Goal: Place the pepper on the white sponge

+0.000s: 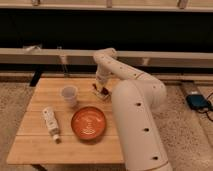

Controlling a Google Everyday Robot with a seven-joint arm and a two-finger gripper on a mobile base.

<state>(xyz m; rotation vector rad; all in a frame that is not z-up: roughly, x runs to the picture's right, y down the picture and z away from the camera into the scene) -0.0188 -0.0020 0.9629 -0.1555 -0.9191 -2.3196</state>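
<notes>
While the hand [101, 88] hovers over the table [40, 90], the cup [69, 95] stands upright.

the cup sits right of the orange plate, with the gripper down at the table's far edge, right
No. In the camera view the cup sits left of and behind the orange plate, not right of it. The gripper is indeed down near the table's far edge.

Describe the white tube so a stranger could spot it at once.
On the wooden table, look at the near left part, left of the orange plate and nearer than the cup. The white tube lies flat there, the only long thing, far from the gripper at the table's back.
</notes>
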